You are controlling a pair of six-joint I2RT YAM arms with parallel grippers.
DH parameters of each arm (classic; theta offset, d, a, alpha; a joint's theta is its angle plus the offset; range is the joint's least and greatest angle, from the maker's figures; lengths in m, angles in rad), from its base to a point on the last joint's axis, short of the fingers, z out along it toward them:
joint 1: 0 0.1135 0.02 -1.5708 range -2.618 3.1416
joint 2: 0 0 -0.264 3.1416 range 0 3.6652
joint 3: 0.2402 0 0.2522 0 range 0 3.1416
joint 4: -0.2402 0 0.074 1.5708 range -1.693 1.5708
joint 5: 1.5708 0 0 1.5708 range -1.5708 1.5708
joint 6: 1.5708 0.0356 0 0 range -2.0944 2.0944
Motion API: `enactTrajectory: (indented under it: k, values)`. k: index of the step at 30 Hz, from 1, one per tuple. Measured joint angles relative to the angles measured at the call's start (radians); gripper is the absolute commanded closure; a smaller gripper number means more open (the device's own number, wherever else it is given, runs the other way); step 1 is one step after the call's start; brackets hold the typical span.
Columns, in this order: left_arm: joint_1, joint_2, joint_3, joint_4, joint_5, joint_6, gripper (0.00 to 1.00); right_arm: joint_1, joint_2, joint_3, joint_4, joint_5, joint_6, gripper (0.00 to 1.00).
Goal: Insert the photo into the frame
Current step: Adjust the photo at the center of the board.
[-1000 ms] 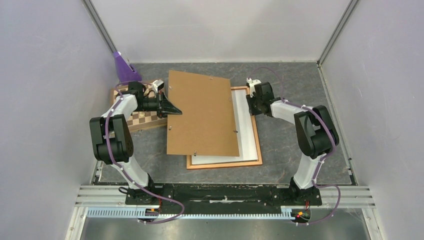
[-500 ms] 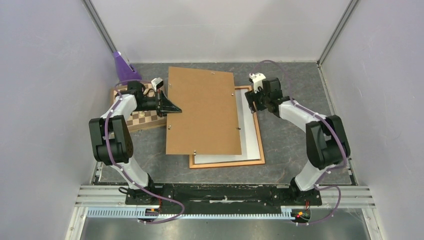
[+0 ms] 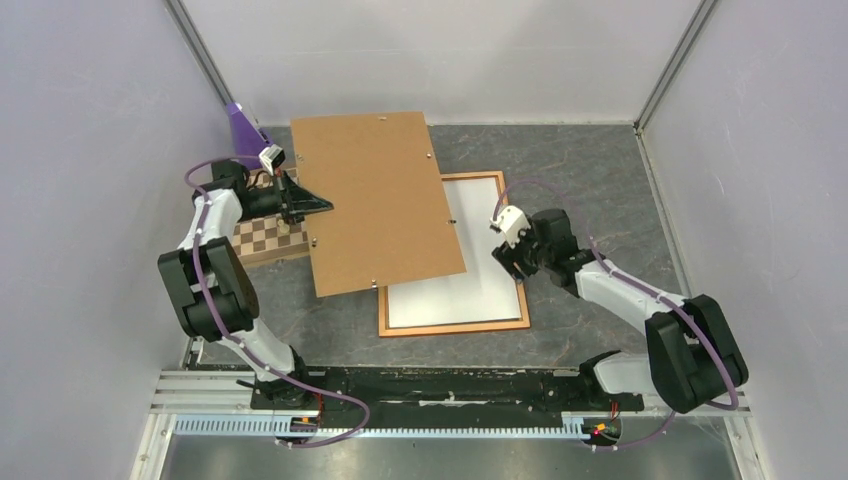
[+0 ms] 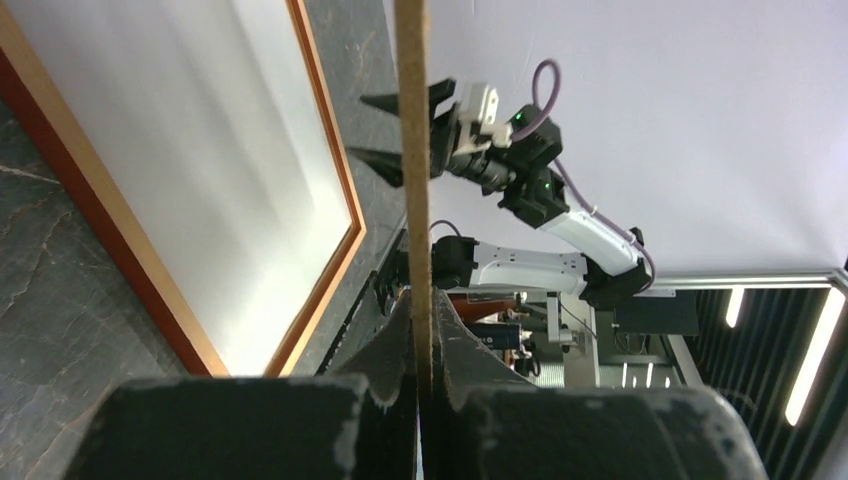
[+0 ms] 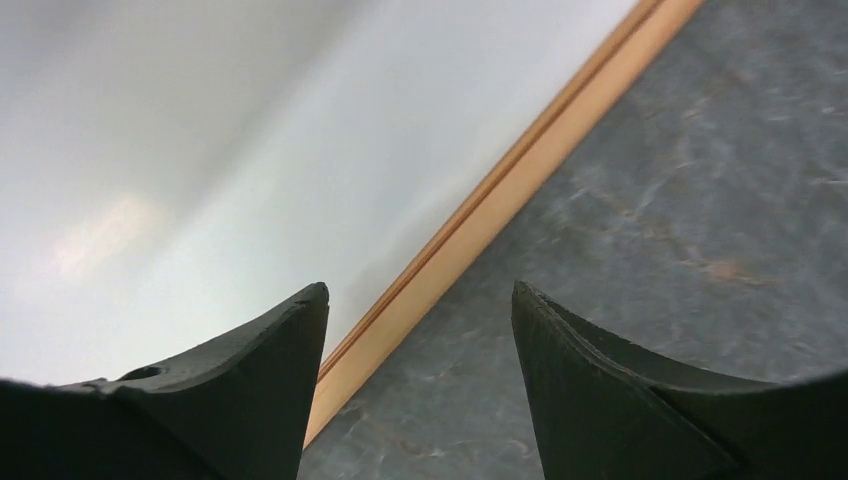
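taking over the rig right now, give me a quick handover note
Left hand: shut on the left edge of the backing panel, which is raised off the table and covers the frame's far left part in the top view.
Right hand: open and empty, low over the right rail of the frame.
The frame lies flat on the table. The photo appears to fill it, white back up.
Done: photo looks seated in the frame.
Left: probably check the fit, then lay the backing panel onto the frame.
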Motion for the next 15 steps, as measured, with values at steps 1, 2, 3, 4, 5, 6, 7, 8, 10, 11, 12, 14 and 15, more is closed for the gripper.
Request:
enactTrajectory:
  k: [1,2,3,4,5,6,7,8,10,11,12,14,15]
  values:
    - [0.01,-0.006,0.001,-0.002,0.0,0.0,0.98,0.011,-0.009,-0.027,0.0,-0.007,-0.016,0.3]
    - [0.02,-0.012,0.003,-0.005,0.001,0.0,0.98,0.017,-0.015,-0.047,0.001,-0.016,-0.028,0.3]
    - [0.028,-0.017,0.005,-0.007,0.002,0.0,0.98,0.021,-0.02,-0.065,0.005,-0.024,-0.038,0.31]
    - [0.039,-0.023,0.007,-0.01,0.002,0.001,0.98,0.024,-0.025,-0.082,0.011,-0.031,-0.047,0.31]
    - [0.049,-0.028,0.01,-0.014,0.003,0.002,0.98,0.027,-0.029,-0.097,0.015,-0.038,-0.056,0.31]
    - [0.058,-0.032,0.012,-0.016,0.004,0.003,0.98,0.028,-0.031,-0.105,0.018,-0.046,-0.063,0.32]
    - [0.068,-0.035,0.013,-0.017,0.006,0.004,0.98,0.032,-0.031,-0.111,0.021,-0.052,-0.07,0.32]
    - [0.075,-0.036,0.014,-0.018,0.006,0.005,0.98,0.034,-0.031,-0.113,0.022,-0.056,-0.075,0.32]
    - [0.087,-0.036,0.014,-0.019,0.006,0.006,0.98,0.043,-0.031,-0.115,0.031,-0.066,-0.082,0.32]
    - [0.092,-0.036,0.014,-0.021,0.006,0.006,0.98,0.048,-0.031,-0.117,0.037,-0.071,-0.086,0.32]
    - [0.097,-0.036,0.014,-0.023,0.006,0.006,0.98,0.056,-0.031,-0.119,0.042,-0.075,-0.089,0.32]
    - [0.103,-0.036,0.014,-0.024,0.006,0.007,0.98,0.068,-0.03,-0.121,0.045,-0.079,-0.093,0.32]
    - [0.104,-0.036,0.014,-0.025,0.006,0.007,0.98,0.074,-0.03,-0.123,0.047,-0.079,-0.095,0.32]
